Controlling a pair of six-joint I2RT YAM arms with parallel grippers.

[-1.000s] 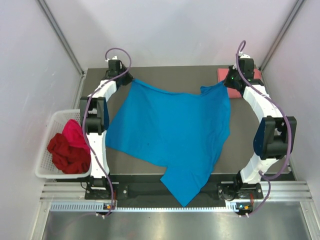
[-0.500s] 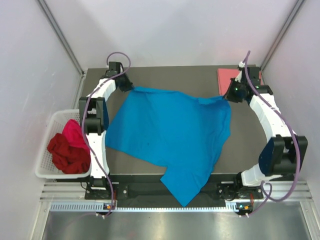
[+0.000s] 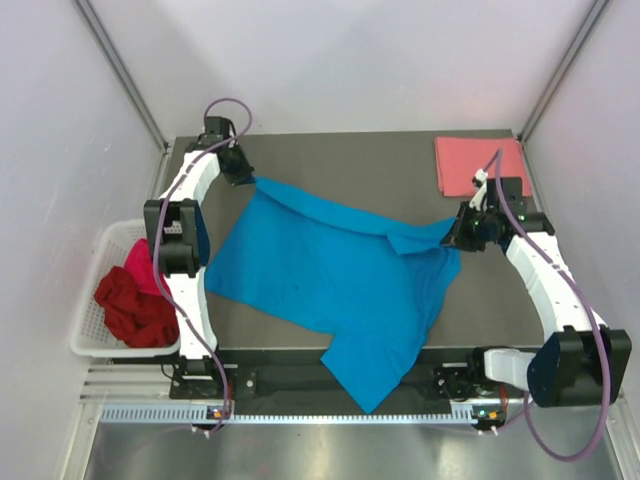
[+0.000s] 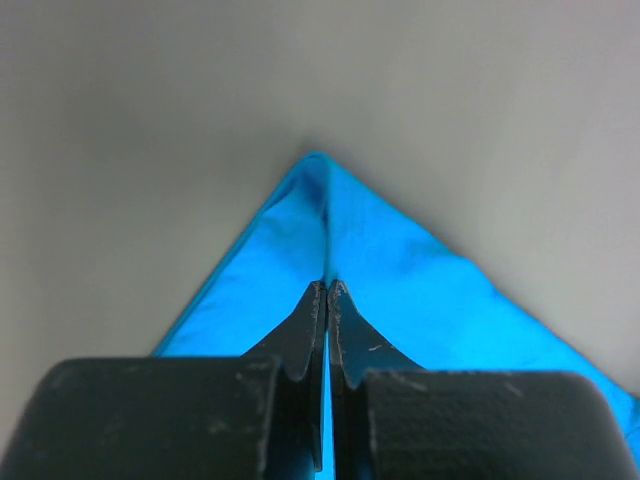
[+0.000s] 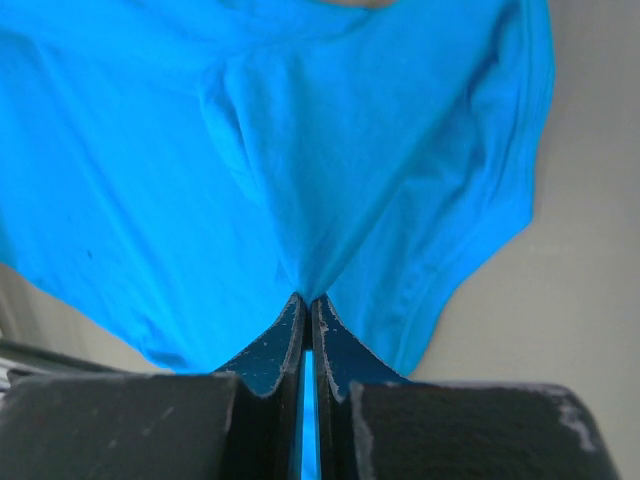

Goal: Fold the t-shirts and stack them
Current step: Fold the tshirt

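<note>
The bright blue t-shirt (image 3: 330, 280) lies spread over the middle of the table, its near corner hanging over the front edge. My left gripper (image 3: 246, 177) is shut on its far left corner (image 4: 325, 215). My right gripper (image 3: 456, 232) is shut on its far right corner, and the far edge is folded toward the near side over the shirt (image 5: 330, 150). The salmon pink t-shirt (image 3: 478, 164) lies folded at the far right corner. The dark red t-shirt (image 3: 135, 310) and the magenta t-shirt (image 3: 145, 265) lie crumpled in the basket.
A white lattice basket (image 3: 100, 335) stands off the table's left edge. White walls enclose the table on three sides. The dark table top (image 3: 340, 160) shows beyond the blue shirt.
My right gripper has pulled the blue shirt's far right corner toward the near side, folding the far edge over. My left gripper has shifted slightly left, still holding its corner.
</note>
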